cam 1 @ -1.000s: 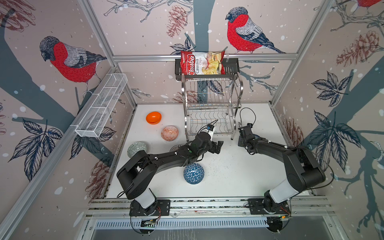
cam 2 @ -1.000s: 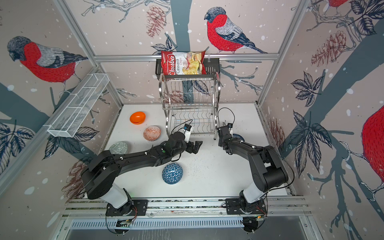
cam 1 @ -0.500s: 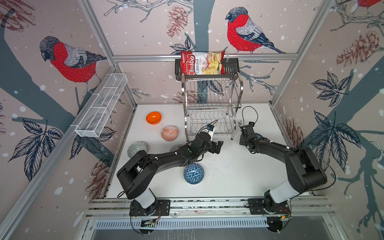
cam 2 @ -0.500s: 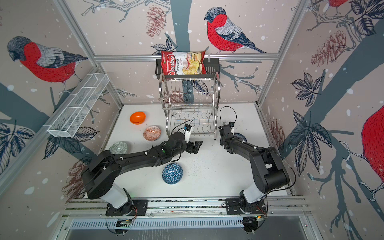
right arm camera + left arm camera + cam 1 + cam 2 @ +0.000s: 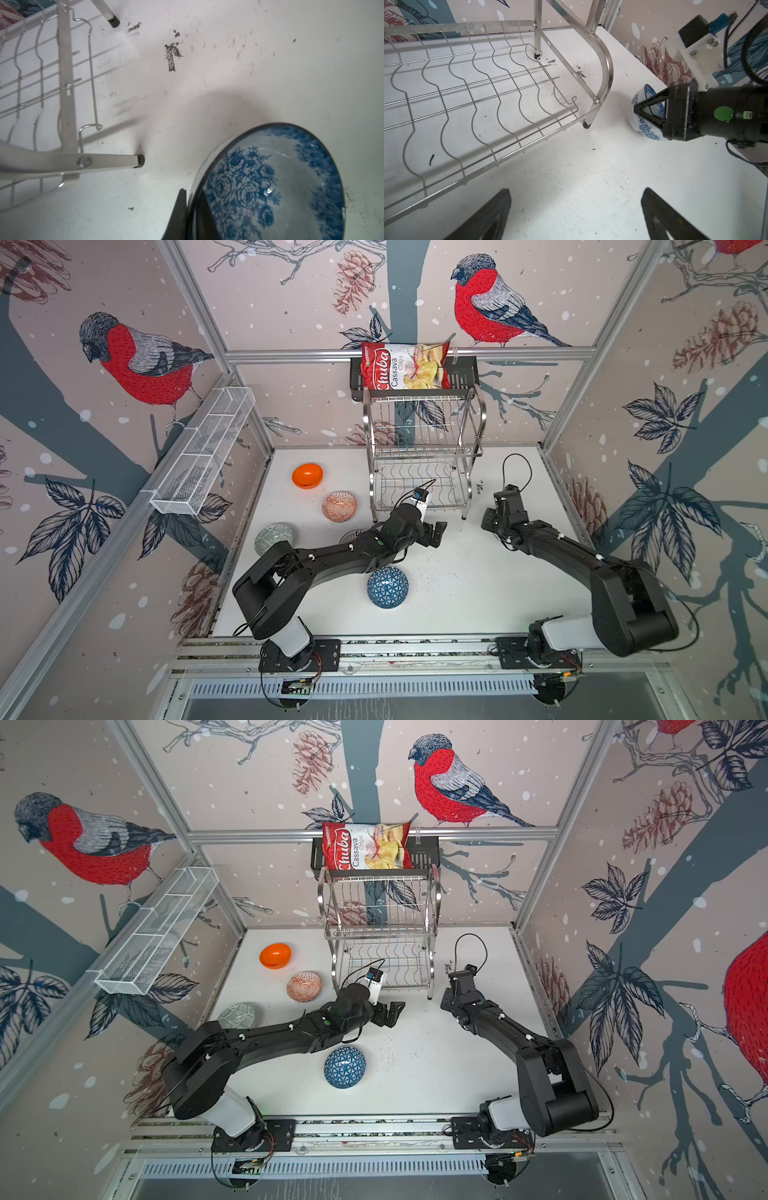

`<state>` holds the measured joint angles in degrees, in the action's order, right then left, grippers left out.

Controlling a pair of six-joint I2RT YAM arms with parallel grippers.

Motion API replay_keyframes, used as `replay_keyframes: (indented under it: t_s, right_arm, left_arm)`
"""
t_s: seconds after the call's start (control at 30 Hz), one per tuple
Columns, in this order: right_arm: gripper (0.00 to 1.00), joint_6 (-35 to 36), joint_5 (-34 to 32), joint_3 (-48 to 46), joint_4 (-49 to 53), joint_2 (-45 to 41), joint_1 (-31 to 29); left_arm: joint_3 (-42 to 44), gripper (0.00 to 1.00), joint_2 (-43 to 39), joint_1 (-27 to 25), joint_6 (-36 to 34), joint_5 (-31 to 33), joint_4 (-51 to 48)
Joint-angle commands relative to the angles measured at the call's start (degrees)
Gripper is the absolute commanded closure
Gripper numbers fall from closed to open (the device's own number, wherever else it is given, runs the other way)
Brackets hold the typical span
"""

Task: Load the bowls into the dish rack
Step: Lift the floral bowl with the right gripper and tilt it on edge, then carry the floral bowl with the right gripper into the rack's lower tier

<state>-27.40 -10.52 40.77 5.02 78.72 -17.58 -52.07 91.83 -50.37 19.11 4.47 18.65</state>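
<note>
Your left gripper (image 5: 576, 190) hangs wide apart, empty, facing the dish rack (image 5: 606, 68). Rightward, your right gripper (image 5: 639, 109) pinches the blue-floral bowl (image 5: 270, 187) by its rim, tilted, just beside the rack's leg. Pickup step, I'd say. Next: lift and slot it.

Left arm (image 5: 332, 556) and right arm (image 5: 561, 547) matte black, chunky jointed links; white base cylinders (image 5: 293, 635) on black screwed plates (image 5: 328, 655); white screwed camera bracket (image 5: 689, 45), blue plug (image 5: 720, 20), looped black cables (image 5: 515, 464); green dot (image 5: 724, 113); right gripper (image 5: 635, 108) black, open-triangle fingers (image 5: 652, 98).
</note>
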Motion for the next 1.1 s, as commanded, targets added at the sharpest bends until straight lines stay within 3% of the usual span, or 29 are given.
replay_keyframes:
  t_s: [0.0, 0.27, 0.6, 0.83, 1.07]
  right_arm:
    - [1.00, -2.2, 4.4, -1.0, -2.3, -3.4, 0.2]
    - [1.00, -4.9, 13.6, -7.8, -9.1, -14.0, 0.0]
    - [1.00, -8.2, 16.5, -9.8, -12.9, -22.0, -3.1]
    - [1.00, -10.3, 17.6, -6.6, -14.8, -22.0, -7.6]
    - [1.00, -10.5, 16.3, -5.5, -24.8, -17.6, -15.6]
  left_arm:
    - [0.2, 0.02, -1.3, 0.1, 0.4, -1.0, 1.3]
    - [2.4, 0.02, -6.7, 2.3, 2.9, -0.8, -1.4]
    - [7.8, 0.02, -15.6, 6.3, 2.6, -1.4, -4.1]
    - [13.1, 0.02, -20.5, 10.2, 2.6, 1.0, -1.0]
    - [18.1, 0.02, -23.2, 13.8, 2.9, -1.6, 4.0]
